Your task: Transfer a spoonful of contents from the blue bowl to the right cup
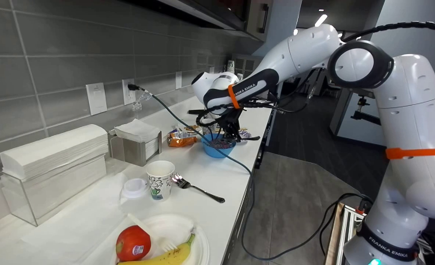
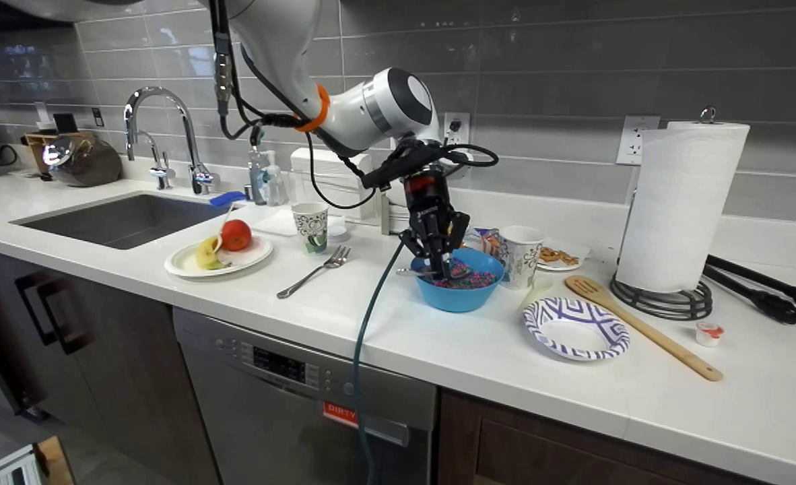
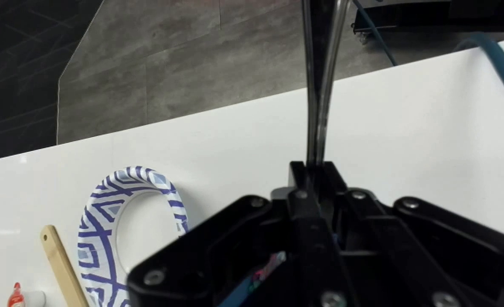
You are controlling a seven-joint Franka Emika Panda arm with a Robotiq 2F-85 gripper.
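Observation:
The blue bowl (image 1: 217,151) (image 2: 458,298) holds small pink, purple and green bits. In the wrist view only a sliver of the bowl (image 3: 236,295) shows behind the fingers. My gripper (image 2: 442,271) (image 3: 316,175) points down into the bowl and is shut on a metal spoon (image 3: 320,85). The spoon handle (image 1: 253,138) sticks out past the bowl rim; its scoop is over or in the bits, partly hidden. A patterned paper cup (image 2: 520,259) stands close beside the bowl, on the right in that exterior view. A second paper cup (image 1: 160,182) (image 2: 312,229) stands farther off.
A fork (image 2: 317,269) lies between the second cup and the bowl. A patterned paper bowl (image 2: 576,330) and a wooden spatula (image 2: 647,330) lie past the near cup. A green cable (image 2: 371,323) hangs over the counter edge by the blue bowl. A snack bag (image 1: 180,139) lies behind.

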